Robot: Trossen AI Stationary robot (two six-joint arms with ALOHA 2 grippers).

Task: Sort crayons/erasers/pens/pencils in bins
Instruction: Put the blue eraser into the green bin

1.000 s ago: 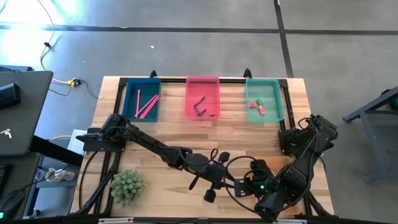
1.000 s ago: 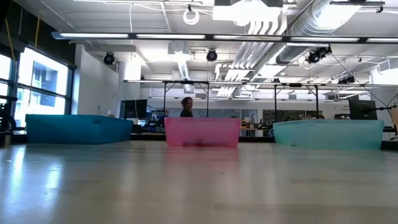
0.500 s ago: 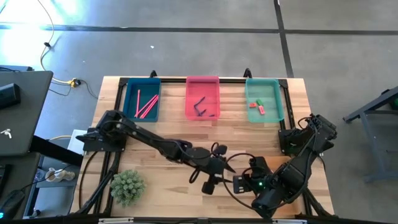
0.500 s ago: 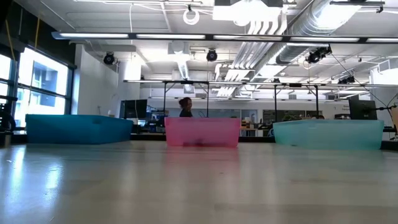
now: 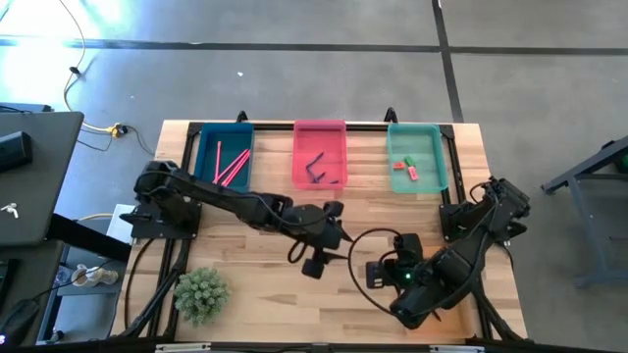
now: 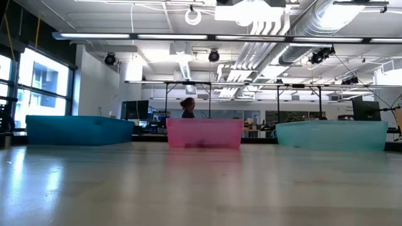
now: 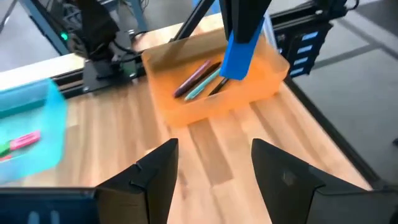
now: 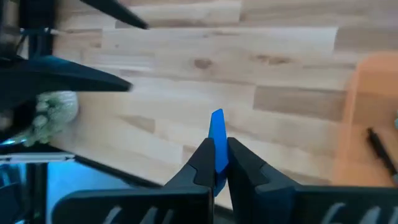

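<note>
My right gripper (image 8: 217, 163) is shut on a blue eraser (image 7: 239, 55), held in the air above the wood beside the orange bin (image 7: 258, 87), which holds several pens. My left gripper (image 7: 214, 168) is open with nothing in it, hovering over the table's middle (image 5: 332, 233) and facing the orange bin. At the far edge stand a dark blue bin (image 5: 224, 160) with pink sticks, a pink bin (image 5: 320, 155) with dark sticks, and a teal bin (image 5: 416, 157) with red-pink and green erasers. My right gripper pinches the blue eraser by its upper end (image 8: 217, 140) between its two fingers (image 7: 245, 18). The fingers come from above, slanting down. The eraser's free end sticks out below the fingertips, clear of the table and the bin.
A small spiky green plant (image 5: 201, 294) stands at the near left corner. In the high view my right arm (image 5: 461, 260) covers the near right of the table, where the orange bin is. A person (image 6: 187, 108) shows far behind the pink bin.
My left gripper has drawn away from my right gripper, going toward the table's far edge, and its arm has pulled back to the left. My right arm has shifted a little toward the table's far edge.
</note>
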